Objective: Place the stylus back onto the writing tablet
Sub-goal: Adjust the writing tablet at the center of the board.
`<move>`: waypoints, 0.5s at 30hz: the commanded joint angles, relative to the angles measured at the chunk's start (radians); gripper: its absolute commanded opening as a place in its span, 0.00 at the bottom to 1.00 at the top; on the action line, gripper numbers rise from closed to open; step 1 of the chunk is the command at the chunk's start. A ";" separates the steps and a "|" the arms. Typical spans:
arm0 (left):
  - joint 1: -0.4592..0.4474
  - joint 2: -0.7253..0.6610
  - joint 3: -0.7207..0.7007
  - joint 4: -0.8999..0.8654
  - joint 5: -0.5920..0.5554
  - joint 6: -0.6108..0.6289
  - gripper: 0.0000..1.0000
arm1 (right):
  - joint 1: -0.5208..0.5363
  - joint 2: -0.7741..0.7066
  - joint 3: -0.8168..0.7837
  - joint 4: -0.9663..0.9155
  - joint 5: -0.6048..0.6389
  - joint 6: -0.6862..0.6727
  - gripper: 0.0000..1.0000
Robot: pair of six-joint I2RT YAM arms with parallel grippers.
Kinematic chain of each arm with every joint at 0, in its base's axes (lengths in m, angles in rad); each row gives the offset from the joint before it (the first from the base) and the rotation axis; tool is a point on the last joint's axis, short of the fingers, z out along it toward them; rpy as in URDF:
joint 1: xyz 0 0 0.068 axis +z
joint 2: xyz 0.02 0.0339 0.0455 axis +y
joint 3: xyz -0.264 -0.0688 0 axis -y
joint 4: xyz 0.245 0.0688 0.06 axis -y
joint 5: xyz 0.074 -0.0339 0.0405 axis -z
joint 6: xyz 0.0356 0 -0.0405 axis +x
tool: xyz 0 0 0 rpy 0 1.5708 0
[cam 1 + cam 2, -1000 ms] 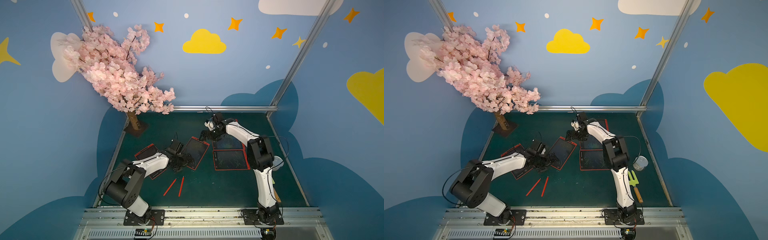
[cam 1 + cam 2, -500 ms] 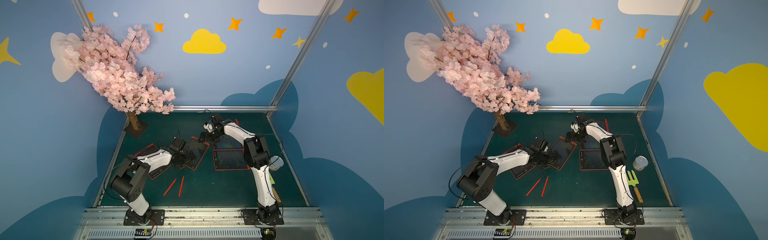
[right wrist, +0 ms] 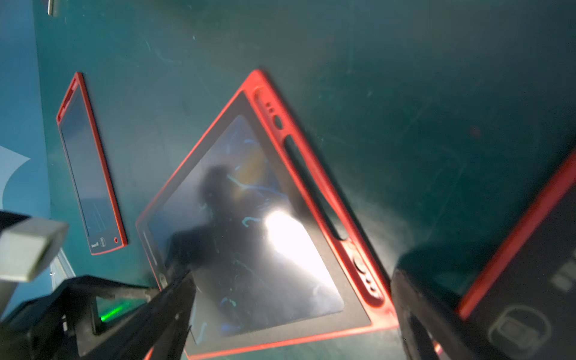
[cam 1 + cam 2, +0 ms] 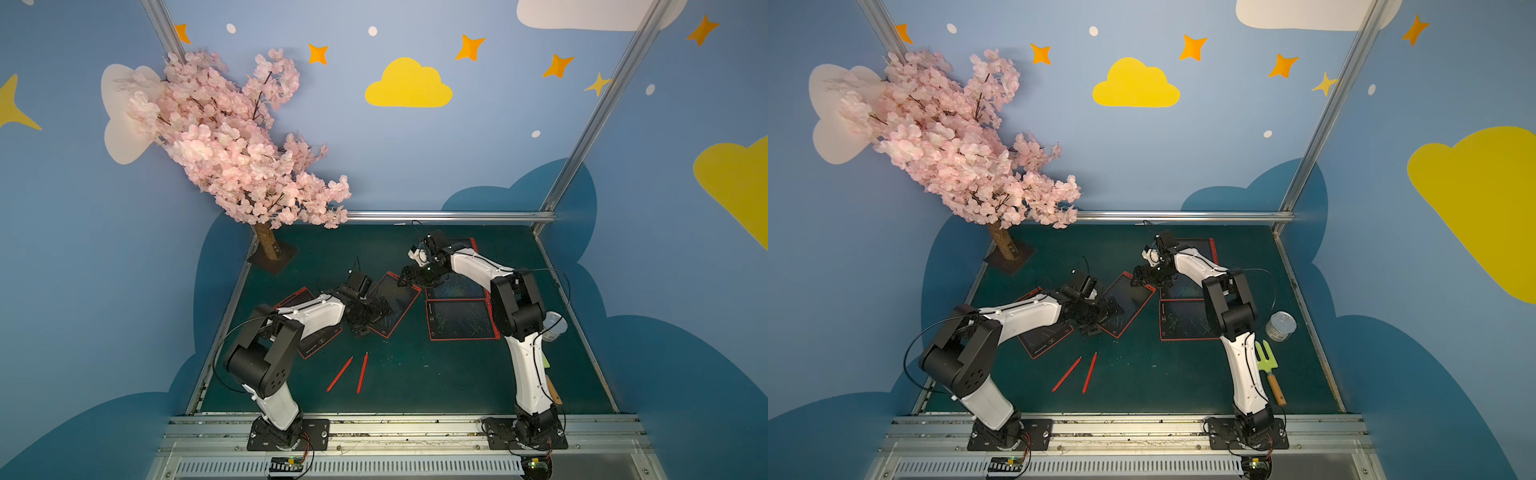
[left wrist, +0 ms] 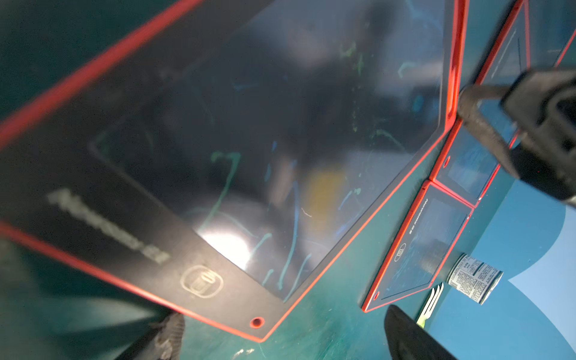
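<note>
This is a staged robot test cell dressed like a children's play corner, closed in by blue walls point(image 4: 415, 166) painted with yellow clouds point(image 4: 408, 85) and orange stars point(image 4: 469, 46). An artificial blossom tree point(image 4: 232, 145) stands well past the left gripper point(image 4: 376, 318), and an aluminium frame post point(image 4: 600, 112) rises behind the right gripper point(image 4: 406, 277). The arms point(image 4: 523, 365) are bolted to a metal rail point(image 4: 395, 432) at the edge of the green table point(image 4: 415, 374).

My left arm point(image 4: 320, 309) reaches forward and low, left gripper point(image 4: 379, 309) spread wide; my right arm point(image 4: 478, 266) stretches far and inward, right gripper point(image 4: 409, 277) likewise spread wide.
</note>
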 commanded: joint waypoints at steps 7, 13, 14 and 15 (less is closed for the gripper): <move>0.084 0.031 0.050 -0.119 -0.126 0.113 0.99 | 0.064 -0.098 -0.170 0.018 -0.003 0.074 0.96; 0.122 0.061 0.108 -0.158 -0.145 0.166 0.99 | 0.113 -0.183 -0.288 0.058 0.030 0.125 0.95; 0.126 0.070 0.123 -0.172 -0.151 0.177 0.99 | 0.122 -0.195 -0.302 0.062 0.037 0.136 0.95; 0.127 0.078 0.140 -0.184 -0.158 0.190 0.99 | 0.132 -0.210 -0.320 0.064 0.049 0.152 0.95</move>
